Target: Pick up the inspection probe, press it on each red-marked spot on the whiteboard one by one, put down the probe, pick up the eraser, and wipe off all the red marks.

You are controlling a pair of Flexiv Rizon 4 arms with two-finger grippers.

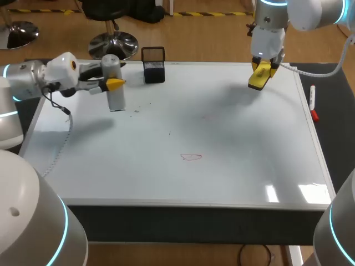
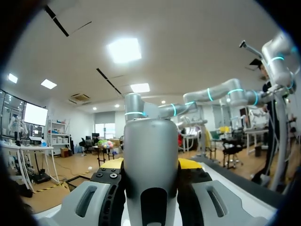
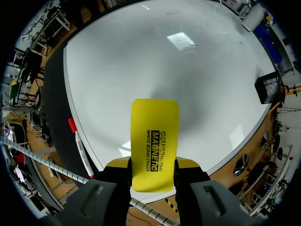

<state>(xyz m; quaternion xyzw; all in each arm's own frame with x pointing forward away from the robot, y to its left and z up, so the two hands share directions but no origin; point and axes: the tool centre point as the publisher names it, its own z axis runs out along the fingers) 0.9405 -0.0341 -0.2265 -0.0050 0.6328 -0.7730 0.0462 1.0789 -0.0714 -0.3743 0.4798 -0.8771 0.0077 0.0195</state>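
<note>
My left gripper [image 1: 115,83] is shut on the grey cylindrical inspection probe [image 1: 114,83], held upright over the far left of the whiteboard [image 1: 233,166]; whether its lower end touches the board I cannot tell. In the left wrist view the probe [image 2: 150,155] fills the gap between the fingers [image 2: 83,202]. My right gripper [image 1: 259,71] is shut on the yellow eraser [image 1: 259,77], raised above the board's far right part. The eraser [image 3: 154,143] sticks out ahead of the right gripper [image 3: 153,174]. A thin red oval mark [image 1: 191,157] lies near the board's middle front, also seen as the red mark [image 3: 174,12].
A black mesh pen holder [image 1: 153,65] stands at the board's far edge, just right of the probe, and shows as the holder [image 3: 270,87]. A red-capped marker [image 1: 313,103] lies on the dark table right of the board, marker [image 3: 79,146]. Small dark specks dot the board near the probe.
</note>
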